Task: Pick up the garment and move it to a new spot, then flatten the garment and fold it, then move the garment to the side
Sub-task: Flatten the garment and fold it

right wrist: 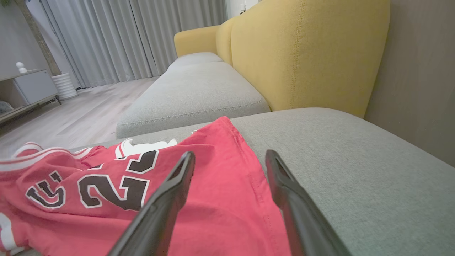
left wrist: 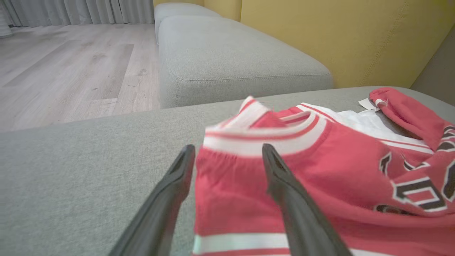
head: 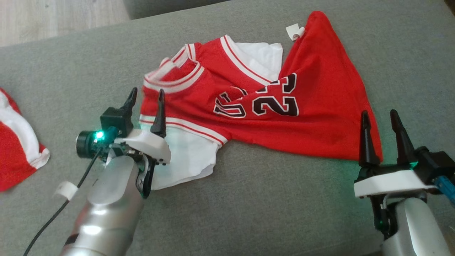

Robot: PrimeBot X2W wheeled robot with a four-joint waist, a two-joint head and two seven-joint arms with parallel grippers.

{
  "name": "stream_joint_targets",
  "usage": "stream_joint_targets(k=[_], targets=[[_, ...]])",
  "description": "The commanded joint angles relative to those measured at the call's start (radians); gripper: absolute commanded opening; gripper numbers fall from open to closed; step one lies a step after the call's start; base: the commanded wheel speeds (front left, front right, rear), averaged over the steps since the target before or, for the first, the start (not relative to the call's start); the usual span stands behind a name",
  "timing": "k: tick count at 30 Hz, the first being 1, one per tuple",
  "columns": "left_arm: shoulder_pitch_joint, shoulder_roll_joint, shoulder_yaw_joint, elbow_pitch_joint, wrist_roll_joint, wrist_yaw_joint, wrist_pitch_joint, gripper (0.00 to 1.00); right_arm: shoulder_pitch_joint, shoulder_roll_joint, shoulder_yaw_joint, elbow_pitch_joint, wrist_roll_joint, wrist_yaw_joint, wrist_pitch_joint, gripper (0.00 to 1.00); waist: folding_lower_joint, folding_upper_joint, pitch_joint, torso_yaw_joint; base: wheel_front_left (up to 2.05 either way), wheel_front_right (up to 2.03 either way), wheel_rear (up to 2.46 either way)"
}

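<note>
Jersey [head: 270, 117]: across the middle of the sofa seat [head: 266, 199], collar end left, hem end right.
Label [head: 294, 32]: at the jersey's far edge, toward the right.
Left claw [head: 147, 90]: at the jersey's left edge, one finger over the seat, the other over the cloth.
Right claw [head: 379, 113]: at the jersey's near right corner.
Second garment [head: 17, 149]: on the seat's far left, well apart from the jersey.
Floor [head: 53, 17]: beyond the seat, at the far left.
Next seat [left wrist: 231, 60]: behind the jersey's seat.

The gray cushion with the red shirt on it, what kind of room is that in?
Most likely a living room in a home. The red jersey lies on a gray sofa seat with a yellow backrest, and long curtains hang by a wooden floor.
</note>
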Motion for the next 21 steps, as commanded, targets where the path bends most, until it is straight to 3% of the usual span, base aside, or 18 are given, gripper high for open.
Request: stream_joint_targets(k=[1, 13, 21], targets=[[-0.015, 0.030, 0.031, -0.056, 0.018, 0.007, -0.012, 1.00, -0.017, -0.008, 0.024, -0.036, -0.006, -0.001, -0.011, 1.00, 0.0000, 0.0000, -0.004, 0.010, 0.00, 0.00, 0.00], [0.219, 0.006, 0.072, -0.360, 0.064, 0.026, -0.013, 1.00, 0.037, -0.008, 0.008, -0.025, -0.014, -0.001, -0.011, 1.00, 0.0000, 0.0000, -0.069, 0.097, 0.00, 0.00, 0.00], [0.362, -0.013, 0.055, -0.447, 0.065, 0.026, -0.013, 1.00, 0.080, -0.008, -0.004, -0.015, -0.023, -0.001, -0.011, 1.00, 0.0000, 0.0000, -0.108, 0.167, 0.00, 0.00, 0.00]])
